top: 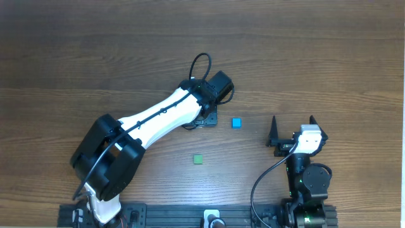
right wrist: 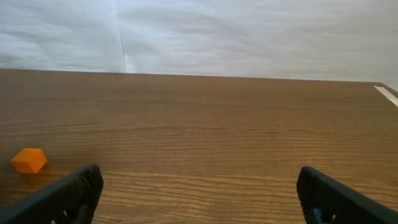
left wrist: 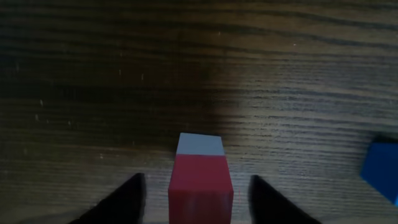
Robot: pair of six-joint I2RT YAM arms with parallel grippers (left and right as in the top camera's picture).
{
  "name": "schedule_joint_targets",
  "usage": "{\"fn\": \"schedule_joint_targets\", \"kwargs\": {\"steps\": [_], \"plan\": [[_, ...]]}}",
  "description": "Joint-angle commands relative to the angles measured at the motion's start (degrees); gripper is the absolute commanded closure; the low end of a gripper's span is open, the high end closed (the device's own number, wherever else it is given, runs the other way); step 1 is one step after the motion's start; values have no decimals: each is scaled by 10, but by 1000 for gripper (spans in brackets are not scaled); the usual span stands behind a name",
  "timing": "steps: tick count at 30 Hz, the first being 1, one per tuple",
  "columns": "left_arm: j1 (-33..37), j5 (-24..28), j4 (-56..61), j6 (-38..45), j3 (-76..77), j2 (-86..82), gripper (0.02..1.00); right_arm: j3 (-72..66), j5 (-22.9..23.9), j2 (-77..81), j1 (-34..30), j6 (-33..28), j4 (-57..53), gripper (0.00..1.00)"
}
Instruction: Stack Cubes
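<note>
Red cube (left wrist: 200,190) sits between the spread fingers (left wrist: 127,200) of the left tool (left wrist: 198,180) near the middle of the surface (top: 76,50), a gap showing on either side and a pale grey face just beyond it. Opening wide and rising straight up looks the best way to leave the cube stacked. Left arm (top: 158,117) stretches diagonally from the near left corner, wrist bent downward. Green cube (top: 198,159) lies closer to the near edge, blue cube (top: 236,122) just beside the tool toward the right edge. Right tool (top: 292,119) hangs wide and empty by the near right corner.
</note>
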Motion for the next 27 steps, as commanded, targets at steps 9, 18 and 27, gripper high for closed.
{"fn": "schedule_joint_targets", "kwargs": {"steps": [9, 18, 27], "plan": [[58, -22, -56, 5, 178, 28, 200, -5, -7, 0, -4, 2, 1, 9], [104, -10, -64, 54, 266, 136, 233, -5, -7, 0, -4, 2, 1, 7], [104, -2, -30, 73, 266, 194, 255, -5, -7, 0, -4, 2, 1, 9]]}}
